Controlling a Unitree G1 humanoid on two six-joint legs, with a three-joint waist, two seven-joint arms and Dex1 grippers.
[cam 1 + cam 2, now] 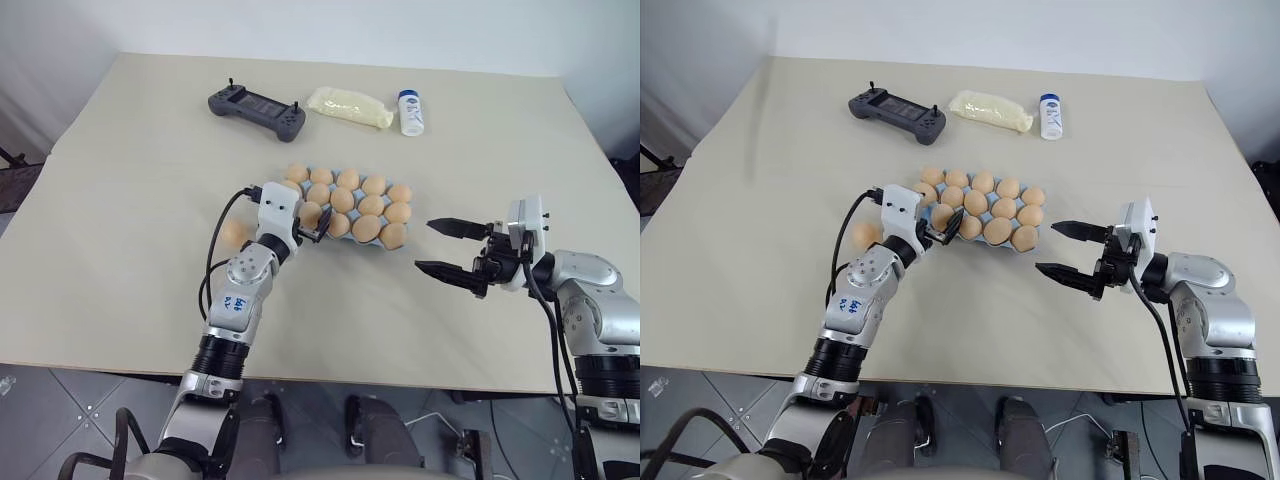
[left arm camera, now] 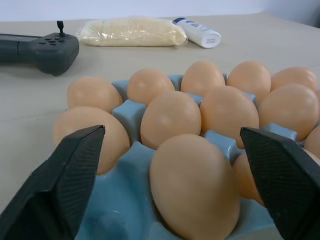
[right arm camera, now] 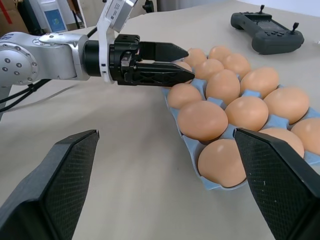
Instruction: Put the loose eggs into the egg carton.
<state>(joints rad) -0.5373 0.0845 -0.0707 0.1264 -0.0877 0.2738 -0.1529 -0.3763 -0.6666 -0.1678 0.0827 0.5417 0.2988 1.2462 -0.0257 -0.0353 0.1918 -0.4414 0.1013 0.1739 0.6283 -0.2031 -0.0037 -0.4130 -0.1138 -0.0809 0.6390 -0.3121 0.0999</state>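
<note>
While the bench (image 1: 120, 150) carries everything, the biggest task item on it is the egg carton (image 1: 316, 238), a light blue tray lying near the middle with its long side running across in front of the robot. Nearly all its cups look filled with eggs (image 1: 345, 206). The left gripper (image 1: 312, 229) sits at the carton's near left corner, its fingers spread apart on either side of an egg that rests in a cup there; they clamp nothing. The right gripper (image 1: 446, 247) hangs off the carton's right end, pointing toward it, fingers wide apart and empty.

One loose egg (image 1: 234, 234) lies on the bench just beside the carton's left end, partly tucked behind the left arm. It lies to the left of the left gripper and slightly nearer the robot, so that arm is much the nearer one, and I judge it would have to draw back and swing leftward to reach it.

The left wrist covers the carton's near left corner, so whether a cup is free there, and the loose egg's long axis, cannot be told.
</note>
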